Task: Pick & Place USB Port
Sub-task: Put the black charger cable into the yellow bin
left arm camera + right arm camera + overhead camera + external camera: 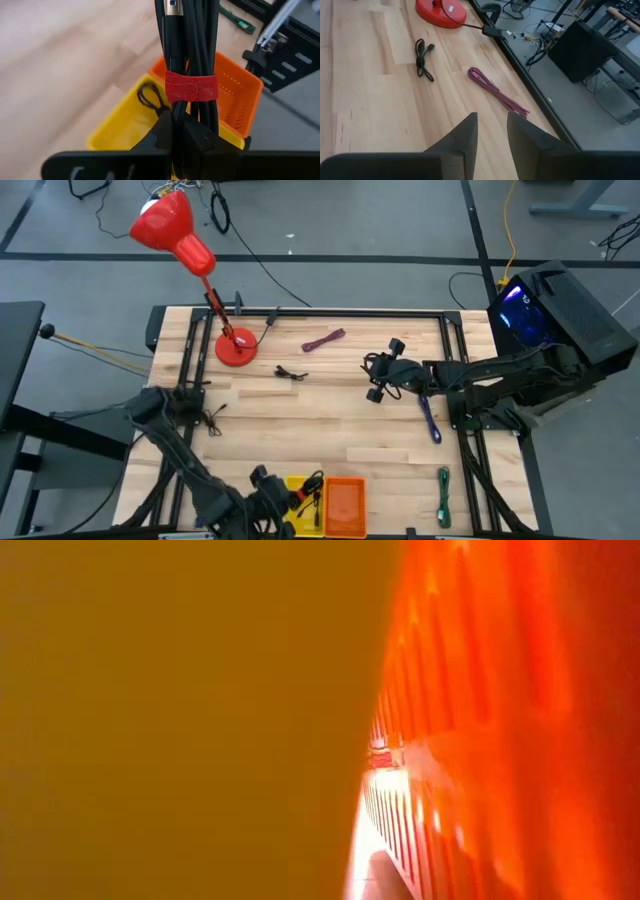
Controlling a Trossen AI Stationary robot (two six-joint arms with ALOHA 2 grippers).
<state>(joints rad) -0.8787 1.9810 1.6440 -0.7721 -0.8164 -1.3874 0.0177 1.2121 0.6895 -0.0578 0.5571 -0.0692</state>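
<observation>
My left gripper (176,142) is shut on a bundle of black cable (190,45) bound with a red strap (191,87). It hangs over the yellow bin (117,125) that stands against the orange bin (240,95) at the table's near edge. Another small black cable (150,96) lies inside the yellow bin. In the high view the left gripper (272,492) sits just left of the yellow bin (297,482). My right gripper (383,376) is open and empty above the table's middle right, with its fingers (465,132) over bare wood. My left gripper pinches the black cable bundle between its two fingers, just behind the red strap (185,102). The bundle runs on along the fingers, past their tips, and is lifted clear above the yellow bin. The fingers themselves hide the pads' exact place on the strands.
A maroon cable (496,92), a small black cable (422,59) and the red lamp's base (440,10) lie toward the far edge. A blue cable (430,418) and a green cable (443,496) lie on the right, and a black cable (212,417) on the left. The bins' walls (470,720) block the low view.
</observation>
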